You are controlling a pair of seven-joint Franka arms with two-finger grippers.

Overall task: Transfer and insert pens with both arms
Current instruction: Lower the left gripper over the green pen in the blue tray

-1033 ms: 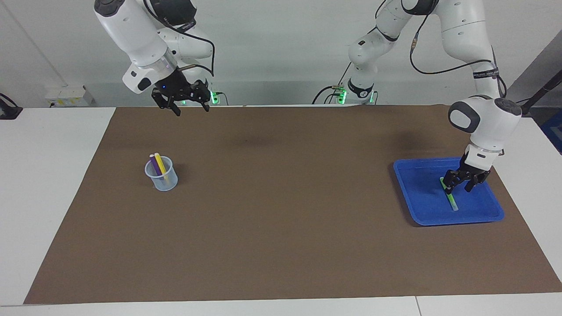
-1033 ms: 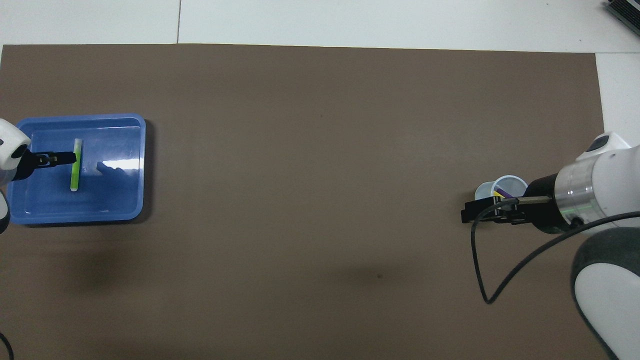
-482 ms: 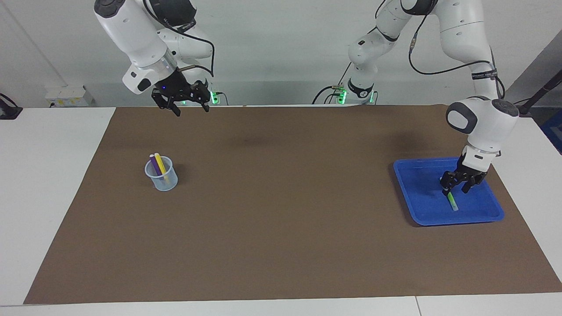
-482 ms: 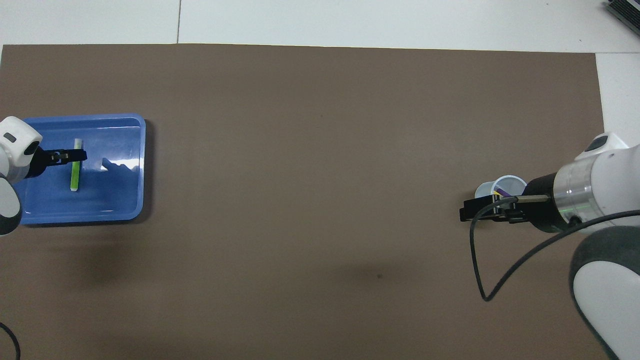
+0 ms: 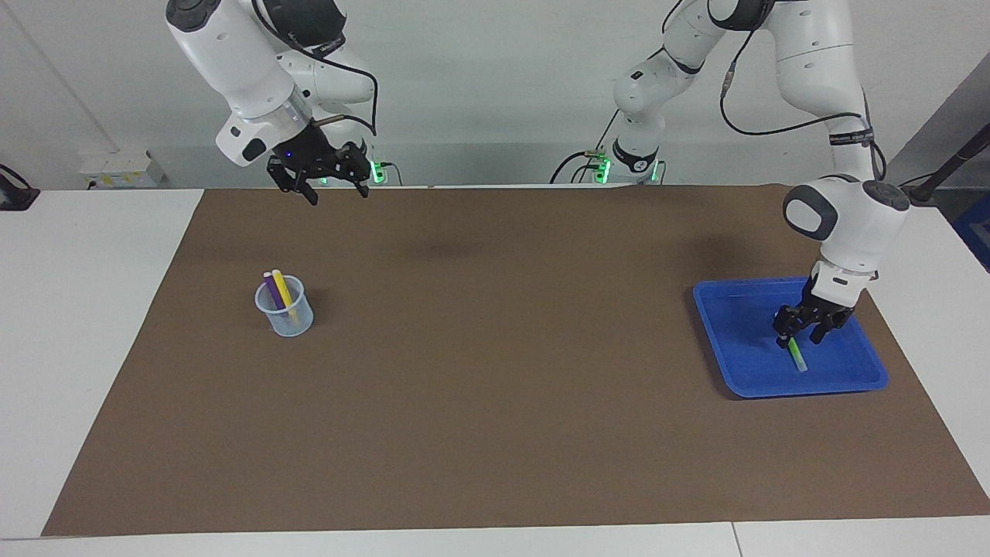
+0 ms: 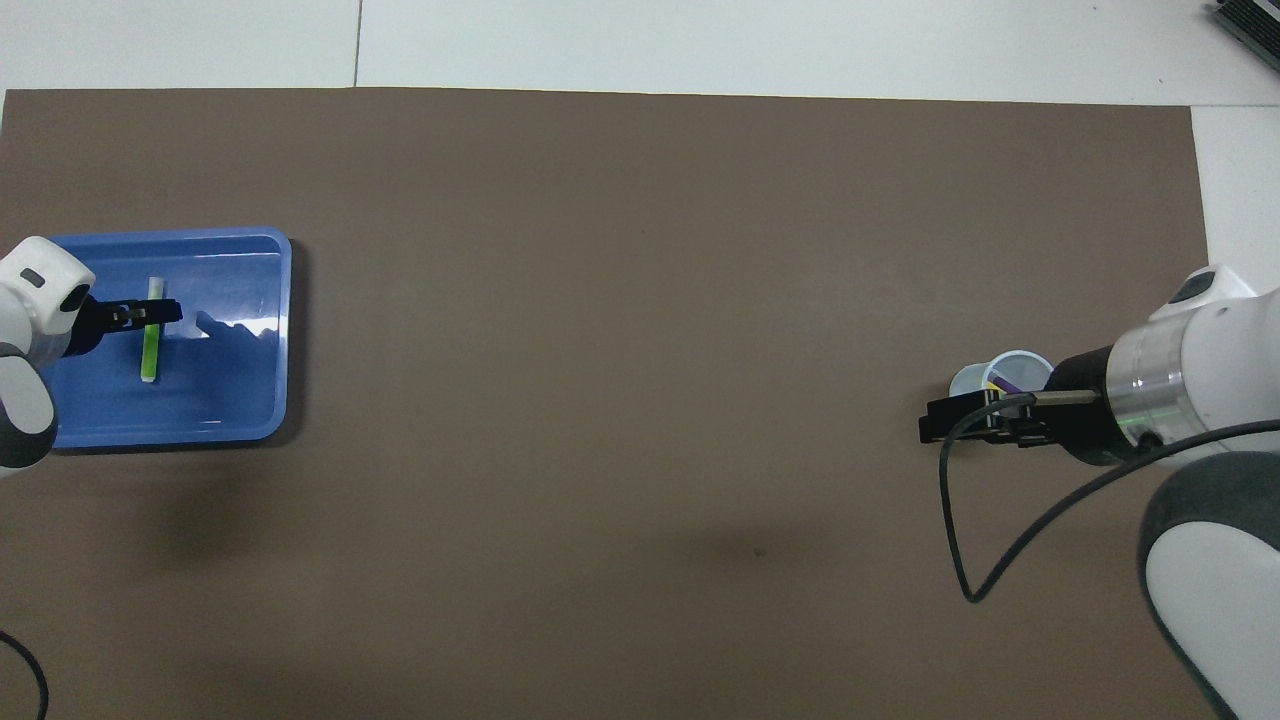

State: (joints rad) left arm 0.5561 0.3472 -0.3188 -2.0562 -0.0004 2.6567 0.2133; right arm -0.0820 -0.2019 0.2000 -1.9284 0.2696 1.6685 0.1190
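Observation:
A green pen (image 5: 797, 359) (image 6: 149, 352) lies in a blue tray (image 5: 723, 340) (image 6: 240, 400) at the left arm's end of the table. My left gripper (image 5: 801, 334) (image 6: 160, 313) is down in the tray, open, its fingers straddling the pen, and hides part of it in the facing view. A clear cup (image 5: 285, 311) (image 6: 1012, 368) at the right arm's end holds a purple pen (image 5: 271, 289) and a yellow pen (image 5: 282, 288) upright. My right gripper (image 5: 326, 188) (image 6: 935, 425) waits open in the air over the mat near the cup, nothing in it.
A brown mat (image 5: 495, 348) covers most of the white table (image 5: 85, 309). A black cable (image 6: 960, 540) loops down from the right arm's wrist.
My left gripper has shifted a little across the green pen toward the table's middle and its jaws have stayed open. The pen and the right arm have not moved.

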